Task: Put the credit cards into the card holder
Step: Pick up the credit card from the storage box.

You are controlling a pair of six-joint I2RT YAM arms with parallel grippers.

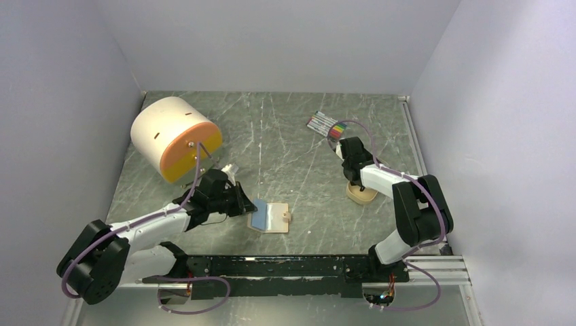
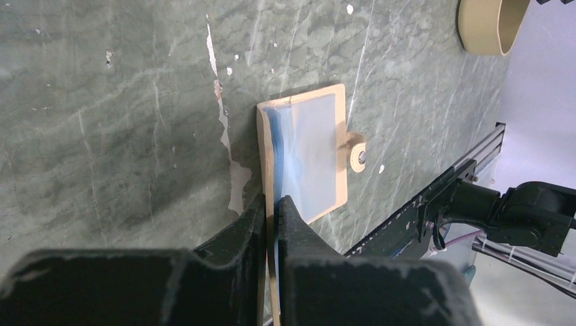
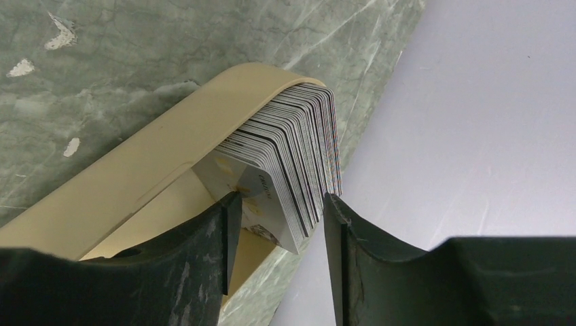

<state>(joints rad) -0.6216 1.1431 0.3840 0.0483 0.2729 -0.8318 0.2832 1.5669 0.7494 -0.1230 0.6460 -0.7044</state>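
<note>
Left pincer clamps the card holder by its edge on the marbled surface; right pincer, jaws apart, straddles cards standing in a tan tray.

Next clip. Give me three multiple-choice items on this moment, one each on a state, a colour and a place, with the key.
1. The left gripper is
A. wide open
B. shut on the card holder's edge
C. shut on nothing

2. The card holder's inner sleeves are
A. pale blue
B. red
C. black

3. The credit cards stand
A. inside the card holder
B. between the left gripper's jaws
C. in the tan tray

Key:
1 B, the left wrist view shows its jaws pinching the tan edge.
2 A, the blue tint shows from above and from the left wrist.
3 C, the right wrist view shows the stack on edge against the tray wall.
</note>
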